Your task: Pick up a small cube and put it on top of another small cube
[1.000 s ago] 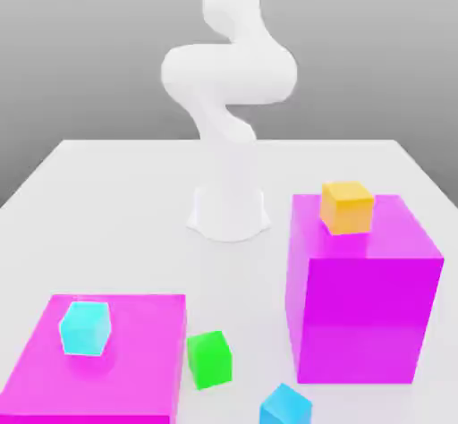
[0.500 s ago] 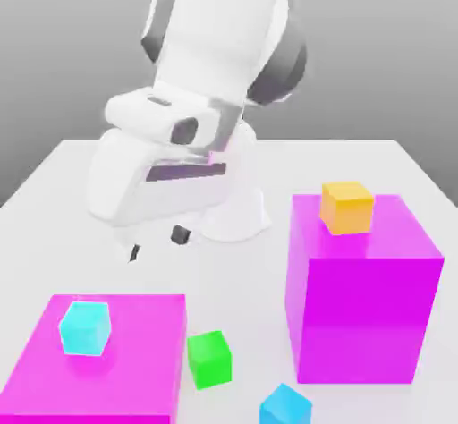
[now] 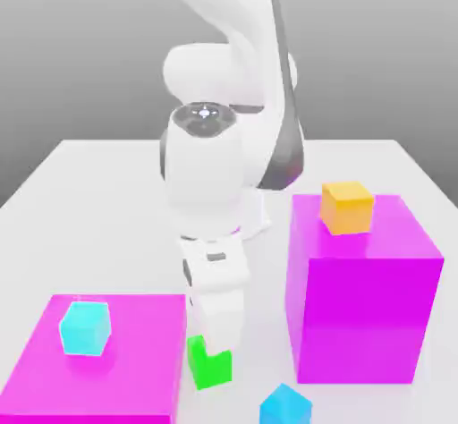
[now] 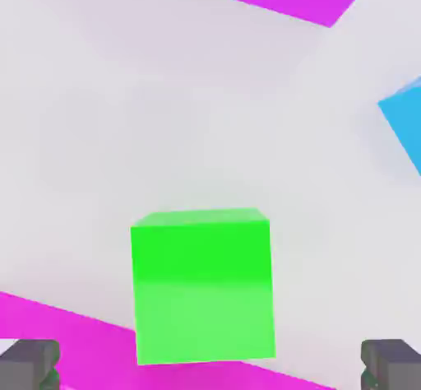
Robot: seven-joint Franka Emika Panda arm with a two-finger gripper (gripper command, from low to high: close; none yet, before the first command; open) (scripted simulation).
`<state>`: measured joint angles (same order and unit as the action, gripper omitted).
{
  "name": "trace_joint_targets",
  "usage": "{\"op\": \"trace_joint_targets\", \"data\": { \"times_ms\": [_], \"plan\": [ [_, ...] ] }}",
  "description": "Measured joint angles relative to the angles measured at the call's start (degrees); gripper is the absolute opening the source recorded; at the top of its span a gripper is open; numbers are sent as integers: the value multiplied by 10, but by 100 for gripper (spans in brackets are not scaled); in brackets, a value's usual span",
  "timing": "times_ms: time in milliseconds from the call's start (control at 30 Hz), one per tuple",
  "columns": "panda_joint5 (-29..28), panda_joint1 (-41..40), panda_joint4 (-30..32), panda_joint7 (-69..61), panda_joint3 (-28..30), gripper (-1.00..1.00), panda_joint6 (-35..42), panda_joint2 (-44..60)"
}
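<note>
My claw [image 4: 210,368] hung straight above the small green cube [image 4: 203,285], its two dark grey fingertips [image 4: 30,364] spread wide, one well out to either side of the cube and touching nothing. I held nothing.

The green cube [image 3: 208,361] was plain and glossy, flat-faced with crisp square corners, and its top face looked a shade lighter than the side seen by my hand camera. It sat on the smooth white table [image 3: 98,199], in the narrow lane between the low magenta slab [image 3: 107,360] on the exterior view's left and the tall magenta block [image 3: 362,297] on the exterior view's right. From the exterior view my white, rounded forearm came down in front of the cube and hid its upper corner.

The low slab was broad and flat, matte in colour, and carried a pale cyan cube [image 3: 86,327] on its top. The green cube lay just beside this slab's edge; I could not tell whether the two touched. The tall block stood apart from the cube with a band of bare table between them, and bore an orange cube [image 3: 347,206] near the middle of its top. A blue cube [image 3: 285,406], sharp-edged and turned at an angle, rested on the table near the green one, toward the front edge of the exterior view.

Bare white table showed on the side of the green cube facing the tall block, while the slab's straight magenta edge crowded the other side.
</note>
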<state>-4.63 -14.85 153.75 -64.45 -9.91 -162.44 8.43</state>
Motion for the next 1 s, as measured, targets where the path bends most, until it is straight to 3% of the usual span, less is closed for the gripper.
{"op": "trace_joint_targets", "data": {
  "times_ms": [267,300,533,867,1000],
  "plan": [
    [-44,38,-17,29,48,0,-82,102],
    [-47,43,-18,31,53,-100,-87,109],
    [-48,41,-18,32,52,-100,-85,107],
    [12,10,4,-13,7,-100,10,-11],
    [-54,30,-21,91,25,-100,50,-31]
  ]
}}
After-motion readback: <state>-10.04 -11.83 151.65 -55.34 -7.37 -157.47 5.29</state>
